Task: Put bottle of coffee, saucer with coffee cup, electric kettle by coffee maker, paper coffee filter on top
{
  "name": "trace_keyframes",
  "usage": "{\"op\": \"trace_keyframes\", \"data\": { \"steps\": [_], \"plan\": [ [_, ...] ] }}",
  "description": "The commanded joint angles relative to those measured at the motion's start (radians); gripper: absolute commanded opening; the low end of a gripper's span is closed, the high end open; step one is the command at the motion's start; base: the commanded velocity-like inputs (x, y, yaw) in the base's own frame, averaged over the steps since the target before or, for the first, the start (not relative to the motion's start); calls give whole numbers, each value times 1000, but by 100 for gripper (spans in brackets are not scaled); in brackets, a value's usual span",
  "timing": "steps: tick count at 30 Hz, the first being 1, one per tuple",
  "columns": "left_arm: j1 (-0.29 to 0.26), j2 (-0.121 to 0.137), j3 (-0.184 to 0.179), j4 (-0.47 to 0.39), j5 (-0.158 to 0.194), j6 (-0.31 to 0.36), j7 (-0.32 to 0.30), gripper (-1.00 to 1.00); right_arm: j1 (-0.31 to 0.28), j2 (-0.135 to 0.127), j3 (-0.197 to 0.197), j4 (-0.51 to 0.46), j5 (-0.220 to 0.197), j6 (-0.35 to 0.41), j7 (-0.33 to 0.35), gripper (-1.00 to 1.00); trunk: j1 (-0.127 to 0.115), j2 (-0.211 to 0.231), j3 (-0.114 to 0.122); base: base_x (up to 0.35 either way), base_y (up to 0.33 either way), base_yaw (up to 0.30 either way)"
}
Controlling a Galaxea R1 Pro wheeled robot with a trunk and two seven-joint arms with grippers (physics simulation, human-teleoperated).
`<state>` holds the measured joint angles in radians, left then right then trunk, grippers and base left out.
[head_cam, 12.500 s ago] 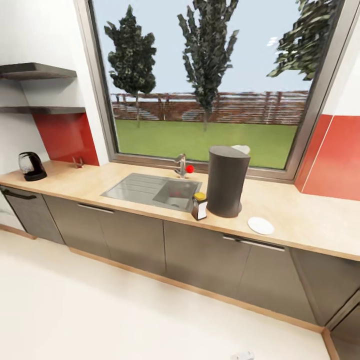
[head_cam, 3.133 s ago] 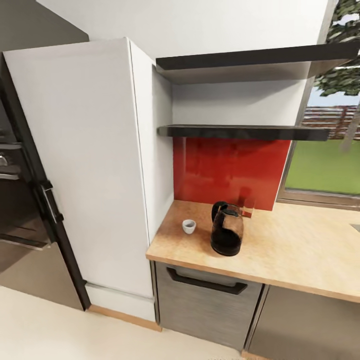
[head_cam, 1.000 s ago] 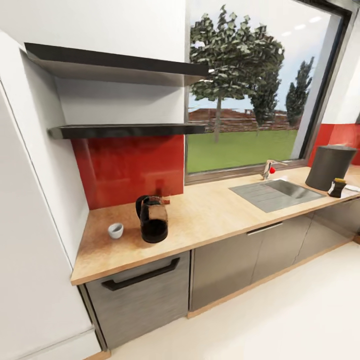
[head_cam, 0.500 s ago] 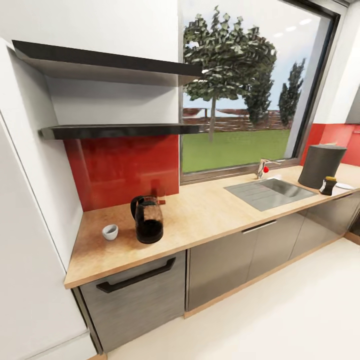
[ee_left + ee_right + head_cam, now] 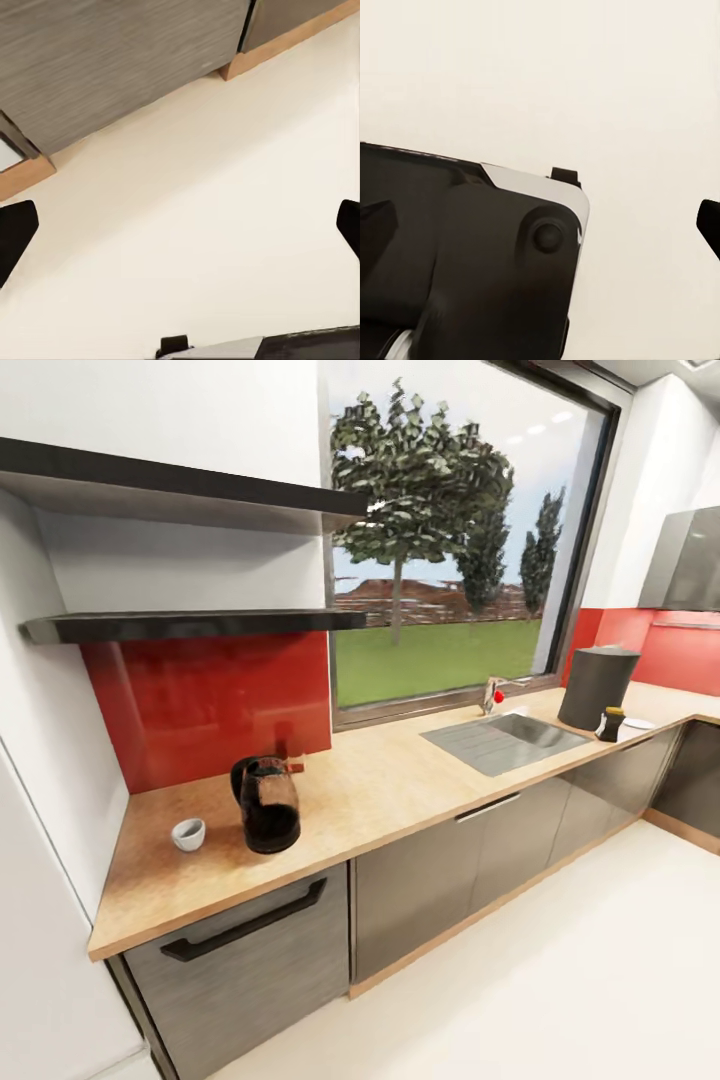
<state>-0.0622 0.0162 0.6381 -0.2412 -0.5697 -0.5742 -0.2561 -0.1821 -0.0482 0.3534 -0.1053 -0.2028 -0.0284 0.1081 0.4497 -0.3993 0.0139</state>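
The kitchen countertop (image 5: 400, 790) runs from near left to far right. On its left end the electric kettle (image 5: 266, 818) stands upright, with the coffee cup (image 5: 188, 834) just left of it. At the far right the dark grey coffee maker (image 5: 597, 688) stands beside the bottle of coffee (image 5: 611, 725) and the saucer (image 5: 637, 724). The paper coffee filter is too small to make out. The kitchen shelf (image 5: 190, 625) is seen edge-on. Both my left gripper (image 5: 180, 232) and my right gripper (image 5: 540, 221) are open over the floor, holding nothing.
A steel sink (image 5: 505, 740) with a faucet (image 5: 492, 695) lies between the kettle and the coffee maker. A higher matching shelf (image 5: 180, 485) hangs above. A small glass item (image 5: 290, 755) stands behind the kettle. My own dark base (image 5: 465, 262) shows below the right gripper.
The whole head picture has shifted left as the camera turned right, bringing more of the right-hand counter corner into view. Nothing on the counter has moved.
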Motion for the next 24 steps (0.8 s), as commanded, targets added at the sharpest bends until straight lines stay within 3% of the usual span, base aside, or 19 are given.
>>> {"op": "trace_keyframes", "data": {
  "steps": [1, 5, 8, 11, 13, 15, 18, 19, 20, 24],
  "plan": [
    [-3, 0, 8, -18, -3, -5, -27, 100, 0, 0, 8, 1, -10, -3, 3, 100, 0, -1, 0, 0, 0, -27],
    [-12, 2, 15, -190, 9, -5, -186, 100, 0, 1, 9, -17, -10, -4, 2, 100, 0, -1, 0, 0, 0, -12],
    [-15, 2, 17, -315, 65, 1, -291, 100, 0, 1, 10, -49, -9, -4, 2, 100, 0, -1, 0, 0, 0, -3],
    [-24, 5, 16, -456, 193, 36, -424, 100, 0, 2, 11, -71, -9, -4, 2, 100, 0, -1, 0, 0, 0, 0],
    [-44, 15, 15, -533, 264, 117, -530, 100, 0, 3, 11, -80, -9, -4, 2, 100, 0, -1, 0, 0, 0, 0],
    [-81, 46, 17, -611, 318, 256, -654, 100, 0, 3, 12, -86, -9, -4, 2, 100, 0, -1, 0, 0, 0, 0],
    [-146, 104, 17, -658, 363, 416, -768, 100, 0, 4, 12, -88, -9, -4, 2, 100, 0, -1, 0, 0, 0, 0],
    [-178, 126, 16, -662, 373, 463, -800, 100, 0, 4, 12, -88, -9, -4, 2, 100, 0, -1, 0, 0, 0, 0],
    [-260, 180, 13, -665, 384, 564, -888, 100, 0, 9, 12, -89, -9, -4, 2, 100, 0, -1, 0, 0, 0, 0],
    [-398, 261, 11, -673, 388, 725, -1046, 100, 0, 18, 13, -90, -8, -4, 2, 100, 0, -1, 0, 0, 0, 0]
  ]
}}
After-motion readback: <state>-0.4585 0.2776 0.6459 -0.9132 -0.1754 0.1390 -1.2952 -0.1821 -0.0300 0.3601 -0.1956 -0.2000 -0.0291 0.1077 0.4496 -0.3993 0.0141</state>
